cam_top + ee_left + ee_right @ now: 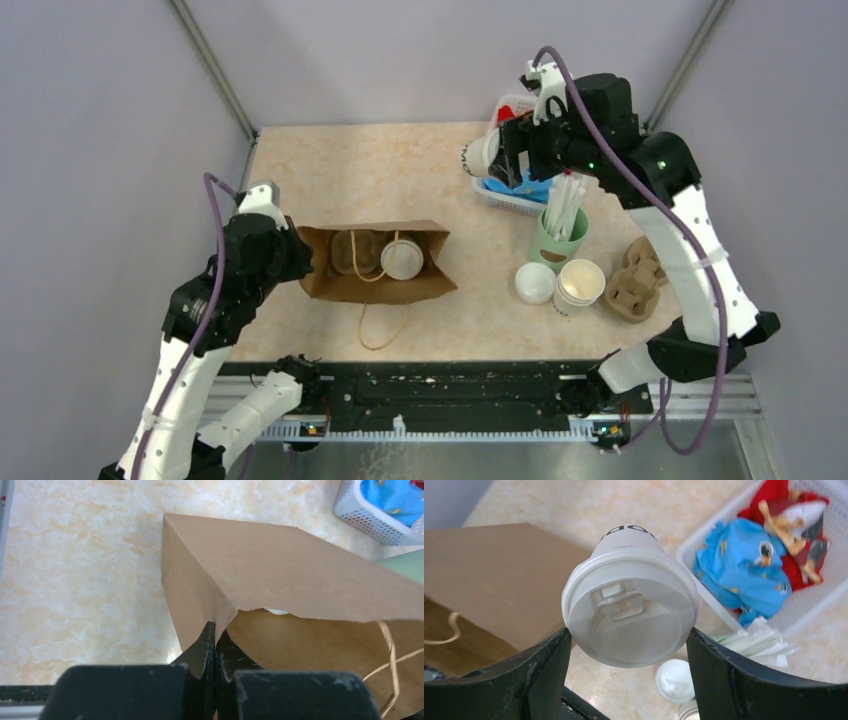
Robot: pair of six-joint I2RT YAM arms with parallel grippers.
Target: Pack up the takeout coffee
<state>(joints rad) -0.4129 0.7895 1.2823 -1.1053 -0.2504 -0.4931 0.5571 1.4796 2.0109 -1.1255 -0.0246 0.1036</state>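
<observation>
The takeout coffee [630, 610], a white lidded paper cup with black lettering, is held tilted in the air, with my right gripper [629, 633] gripping its lid rim from both sides. From above, the cup [481, 157] and right gripper [497, 155] hang over the table's far right, beside the basket. The brown paper bag [370, 288] stands open at centre left, with a cardboard carrier and another lidded white cup [403, 260] inside. My left gripper [215, 628] is shut on the bag's left rim [220, 611]; from above it [300, 258] sits at the bag's left end.
A white basket [500, 200] with blue and red cloth sits at the far right. In front of it stand a green cup of straws [560, 240], a loose white lid [534, 283], a stack of lidless cups [580, 283] and cardboard carriers [635, 280].
</observation>
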